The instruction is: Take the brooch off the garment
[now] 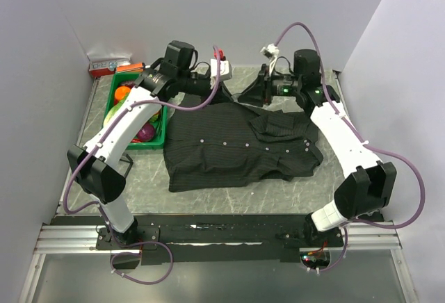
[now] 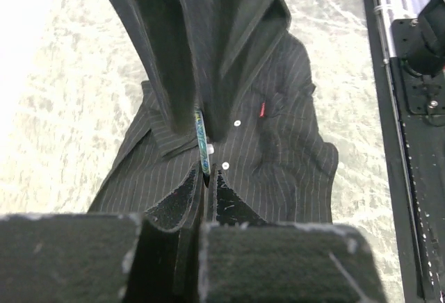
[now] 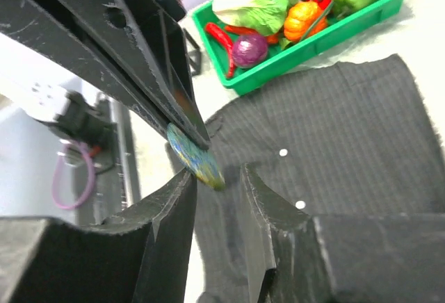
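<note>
Left arm [image 1: 128,126], right arm [image 1: 341,133]: white link shells, black joint housings; purple cables [image 1: 416,178] run alongside; green light [image 1: 286,89] at right wrist; black gripper fingers [image 3: 167,237] scuffed

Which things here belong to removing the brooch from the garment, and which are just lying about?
Job in hand: garment; colourful disc brooch, off it; left gripper, shut on the brooch; right gripper, open.
Lying about: green bin; vegetables in it; red box beyond it.
</note>
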Action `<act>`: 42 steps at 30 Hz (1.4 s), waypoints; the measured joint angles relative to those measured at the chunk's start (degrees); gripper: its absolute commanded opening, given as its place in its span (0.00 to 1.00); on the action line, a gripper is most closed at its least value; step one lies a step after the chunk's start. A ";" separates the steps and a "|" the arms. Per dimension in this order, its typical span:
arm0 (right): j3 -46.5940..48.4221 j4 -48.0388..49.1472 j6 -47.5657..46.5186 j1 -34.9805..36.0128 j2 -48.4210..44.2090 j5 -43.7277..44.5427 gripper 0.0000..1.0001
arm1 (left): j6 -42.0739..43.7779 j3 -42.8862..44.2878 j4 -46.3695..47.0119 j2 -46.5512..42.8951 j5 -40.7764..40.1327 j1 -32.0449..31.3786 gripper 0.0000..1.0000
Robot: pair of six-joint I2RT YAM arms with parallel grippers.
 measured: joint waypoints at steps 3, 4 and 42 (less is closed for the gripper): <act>-1.60 3.96 4.31 -3.13 0.17 -3.56 0.54 | -0.13 -0.02 0.31 0.00 -1.81 -0.11 0.01; -1.86 4.83 4.90 -4.33 0.17 -4.31 0.56 | -0.70 -0.11 0.07 0.00 -2.40 -0.11 0.01; -6.62 -13.84 -15.65 -0.96 -1.68 12.46 1.00 | 18.53 -11.41 -24.65 -13.38 -52.11 46.71 0.01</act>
